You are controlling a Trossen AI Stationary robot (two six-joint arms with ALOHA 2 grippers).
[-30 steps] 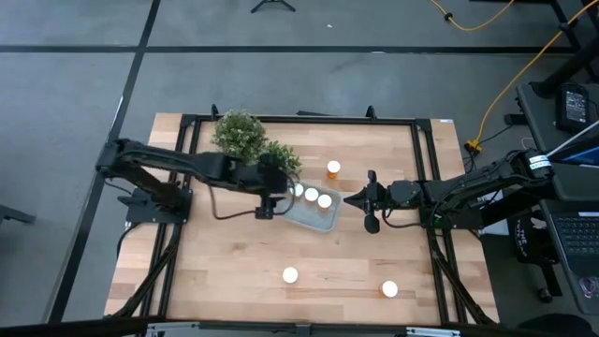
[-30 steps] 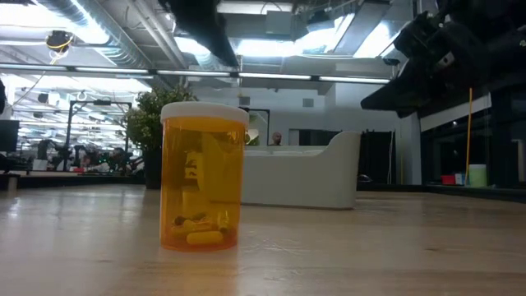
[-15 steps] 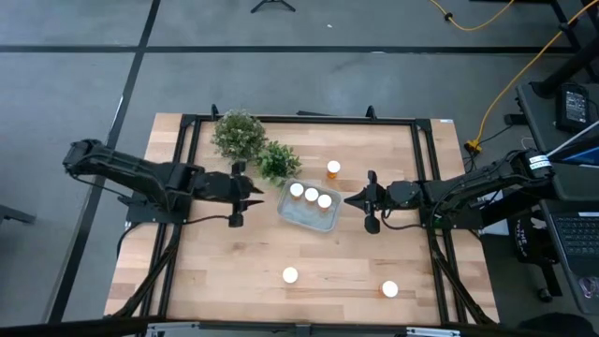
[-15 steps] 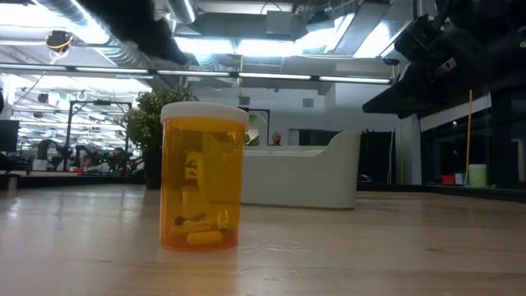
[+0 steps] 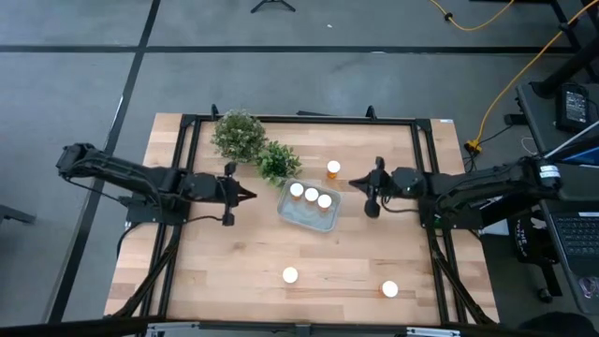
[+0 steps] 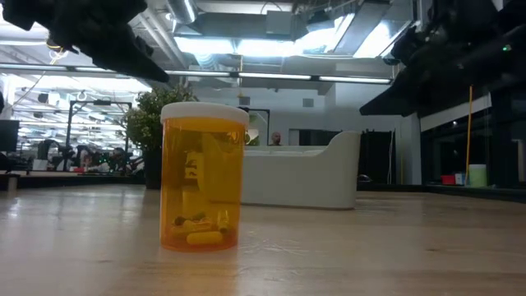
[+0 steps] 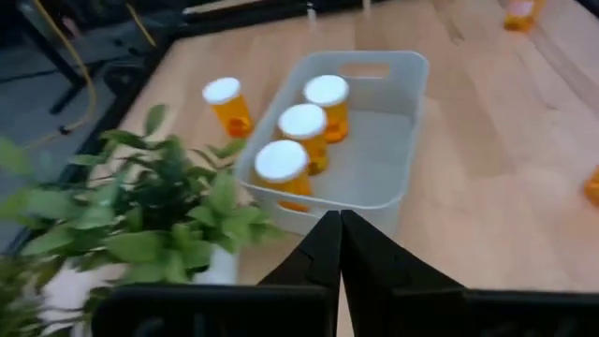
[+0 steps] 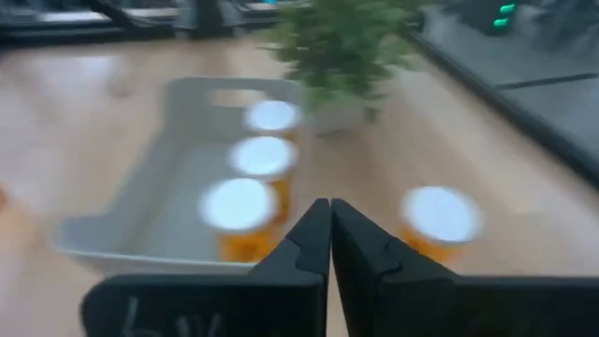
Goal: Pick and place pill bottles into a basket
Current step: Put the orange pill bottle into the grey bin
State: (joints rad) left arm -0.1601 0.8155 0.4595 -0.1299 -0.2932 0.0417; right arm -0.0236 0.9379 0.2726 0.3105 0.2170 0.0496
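Observation:
The pale grey-blue basket (image 5: 309, 210) sits mid-table with three orange, white-capped pill bottles (image 5: 311, 195) upright inside; it also shows in the left wrist view (image 7: 370, 140) and the right wrist view (image 8: 168, 187). One more bottle (image 5: 333, 168) stands on the table just beyond the basket's far side, and two others (image 5: 290, 275) (image 5: 389, 289) stand near the front edge. My left gripper (image 5: 247, 195) is shut and empty, left of the basket. My right gripper (image 5: 354, 183) is shut and empty, right of the basket, near the far bottle (image 8: 440, 220).
Two green potted plants (image 5: 240, 133) (image 5: 278, 161) stand at the far left, close to the basket's left end and beside my left gripper (image 7: 337, 220). In the low view one bottle (image 6: 204, 177) stands close to the camera, in front of the basket (image 6: 304, 177). Bare wood lies between the basket and the front bottles.
My left gripper has drawn back from over the basket's left end toward the table's left edge, clear of the plants. My right gripper has gone a little toward the table's far edge, nearer the bottle beyond the basket. The bottles and basket have kept still.

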